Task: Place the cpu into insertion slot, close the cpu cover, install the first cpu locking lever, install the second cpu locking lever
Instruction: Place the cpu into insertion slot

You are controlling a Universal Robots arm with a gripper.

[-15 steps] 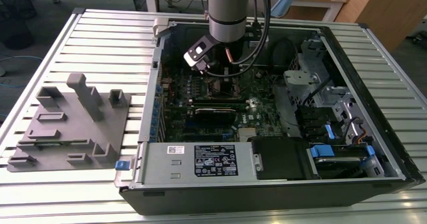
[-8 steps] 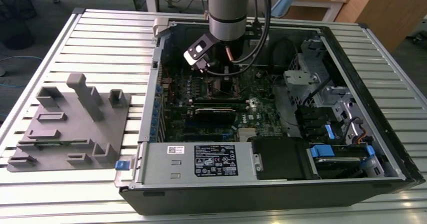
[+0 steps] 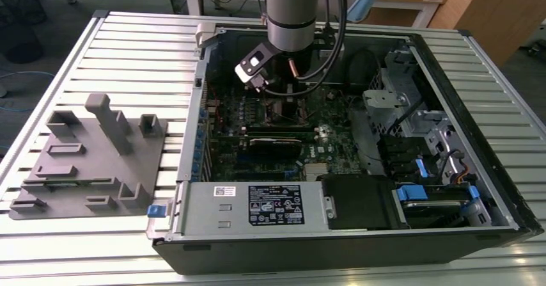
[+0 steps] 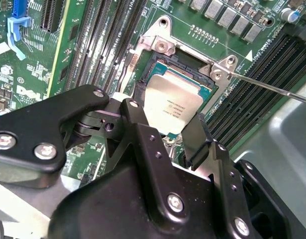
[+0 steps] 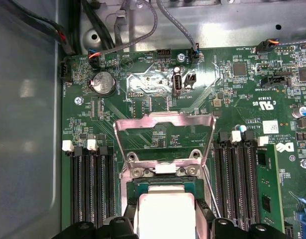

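Note:
The cpu (image 4: 173,103), a pale silver square chip, lies in the insertion slot (image 4: 185,63) on the green board, and my gripper (image 4: 167,133) is shut on its two opposite edges with black fingers (image 4: 139,130). In the first wrist view the cpu (image 5: 165,215) sits between the fingertips (image 5: 205,211), just in front of the slot's metal rim (image 5: 165,172). The cpu cover (image 5: 165,121), a thin silvery frame, stands tilted open behind the slot. A thin wire locking lever (image 4: 272,89) sticks out to one side, unlatched. In the exterior view the gripper (image 3: 286,107) reaches down into the open computer case.
Long black memory slots (image 5: 90,184) (image 5: 240,174) flank the socket on both sides. The grey power-supply box (image 3: 256,204) lies at the case's near edge, with drive bays (image 3: 418,132) on the exterior view's right. A grey fixture (image 3: 85,151) sits on the slatted table beside the case.

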